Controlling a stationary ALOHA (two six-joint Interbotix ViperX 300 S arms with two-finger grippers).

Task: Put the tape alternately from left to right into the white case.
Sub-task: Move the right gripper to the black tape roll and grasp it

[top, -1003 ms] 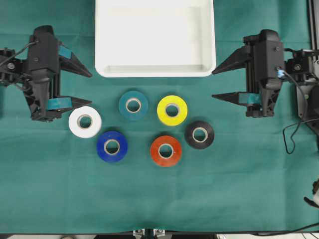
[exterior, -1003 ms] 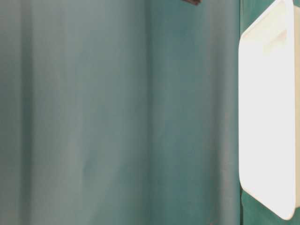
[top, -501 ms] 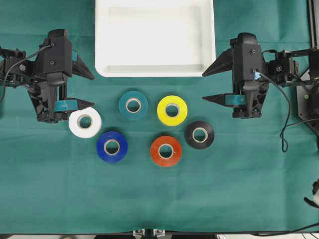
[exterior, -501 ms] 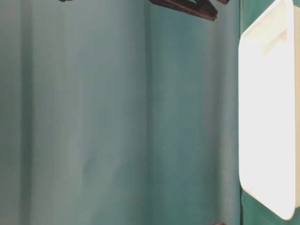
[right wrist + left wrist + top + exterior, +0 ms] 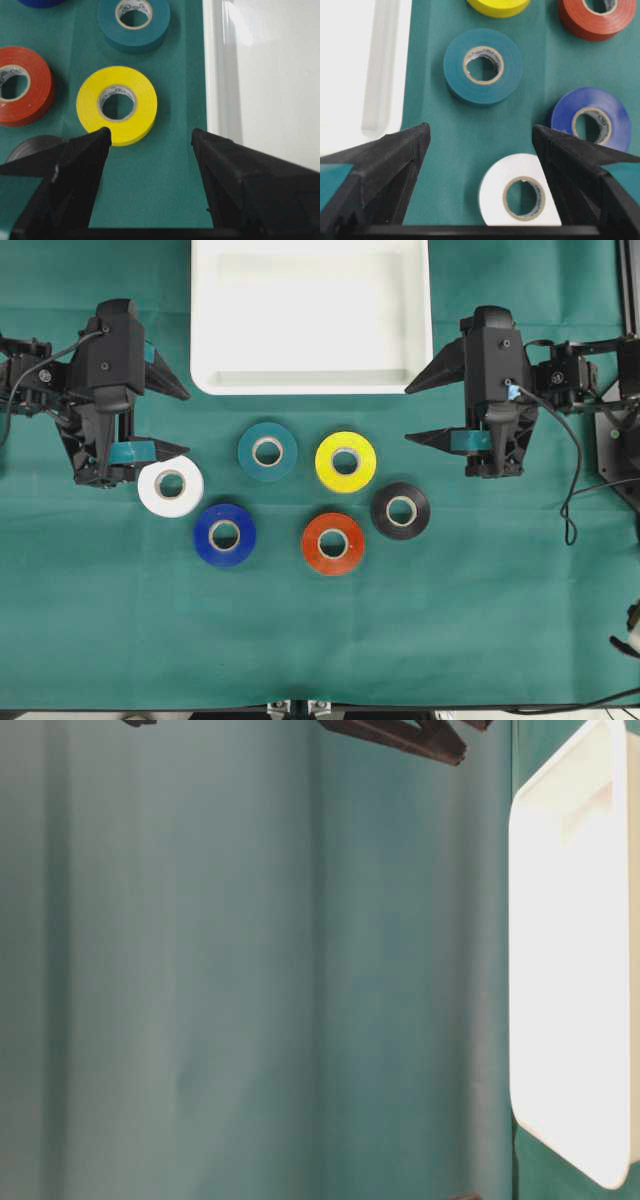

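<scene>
Both arms have come inward toward the middle of the table since a second ago; over the last half second they hold almost the same place, and the six rolls of tape lie just where they did.

Seen from above, the left gripper (image 5: 172, 418) sits at the left with its jaws spread wide and nothing between them. Its lower finger reaches just over the edge of the white roll (image 5: 170, 485). The right gripper (image 5: 422, 414) faces it from the right side, jaws also wide apart and empty — it hangs above and to the right of the yellow roll (image 5: 345, 461).

The rolls lie flat on the green cloth (image 5: 320, 640) in a loose cluster below the white case (image 5: 311, 382). The teal roll (image 5: 267, 451) and the yellow roll sit nearest the case. The blue roll (image 5: 224, 534) touches or nearly touches the white one. The red-orange roll (image 5: 333, 543) and the black roll (image 5: 400, 510) lie lower right, close together.

The white case rests at the top centre, between the two arms, with no roll inside it.

The table-level view shows cloth, one bright side of the case and dark parts of a gripper along the top edge.
</scene>
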